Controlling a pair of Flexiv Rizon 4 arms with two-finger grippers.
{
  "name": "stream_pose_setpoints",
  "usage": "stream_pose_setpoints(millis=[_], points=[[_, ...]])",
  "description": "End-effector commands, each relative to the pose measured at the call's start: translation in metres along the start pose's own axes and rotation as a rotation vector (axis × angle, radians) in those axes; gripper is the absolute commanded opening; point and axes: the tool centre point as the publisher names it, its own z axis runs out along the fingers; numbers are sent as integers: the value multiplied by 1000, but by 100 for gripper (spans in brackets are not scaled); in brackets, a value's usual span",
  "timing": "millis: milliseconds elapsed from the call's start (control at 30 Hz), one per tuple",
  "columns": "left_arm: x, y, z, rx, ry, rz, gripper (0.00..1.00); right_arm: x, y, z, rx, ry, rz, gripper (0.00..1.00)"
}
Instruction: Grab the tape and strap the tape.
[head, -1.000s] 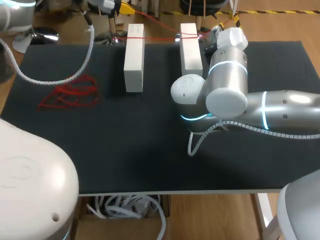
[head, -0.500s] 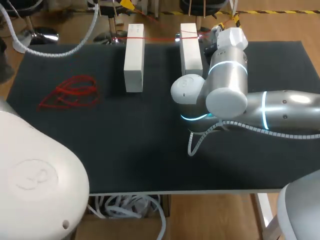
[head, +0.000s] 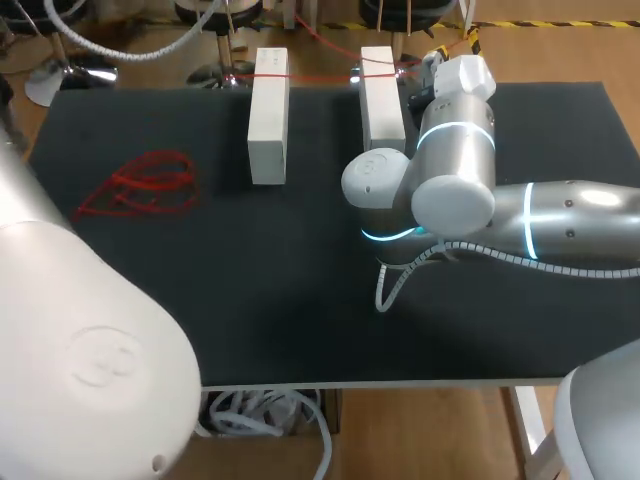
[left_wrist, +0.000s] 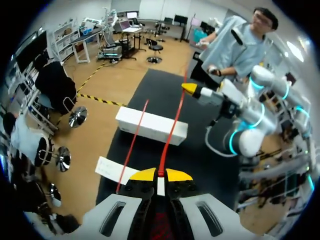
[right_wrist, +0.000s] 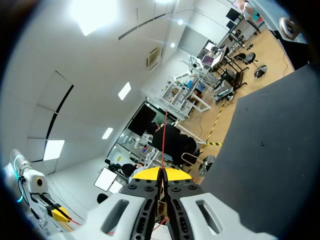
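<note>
Mid-strap: left gripper (left_wrist: 158, 175) and right gripper (right_wrist: 161, 174) both pinch the red tape (left_wrist: 172, 127) taut across the upper-centre white blocks (head: 268, 115). Next, probably wrap it around.

Thin red tape (head: 320, 74), cord-like. Stretched taut in a straight line across the far ends of two white blocks (head: 268, 115) near the far edge of the counter (head: 300, 300). Pinched between the closed yellow tips of the left gripper (left_wrist: 159, 175); likewise clamped in the right gripper (right_wrist: 161, 173). Loose tangled heap (head: 140, 185) of red tape on the counter's left part, well apart from the blocks.
</note>
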Motion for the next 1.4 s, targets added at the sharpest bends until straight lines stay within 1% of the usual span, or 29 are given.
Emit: stream_pose_setpoints(millis=[33, 233, 400, 567, 600, 633, 1333, 1367, 1400], points=[[4, -12, 10, -251, -47, 25, 0, 2, 1, 0, 3, -5, -1, 0], [8, -22, 25, -241, -40, 40, 0, 2, 1, 0, 3, -5, -1, 0], [14, -25, 32, -218, -27, 39, 0, 2, 1, 0, 3, -5, -1, 0], [20, -29, 30, -221, -30, 36, 0, 2, 1, 0, 3, -5, -1, 0], [21, -30, 30, -227, -23, 33, 0, 2, 1, 0, 3, -5, -1, 0], [21, -31, 30, -218, 7, 24, 0, 2, 1, 0, 3, -5, -1, 0], [21, -31, 30, -218, 7, 24, 0, 2, 1, 0, 3, -5, -1, 0], [21, -31, 30, -218, 7, 24, 0, 2, -1, -3, -26, -24, -100, 0], [21, -31, 30, -218, 7, 24, 0, 2, -4, -5, -53, -71, -187, 0]])
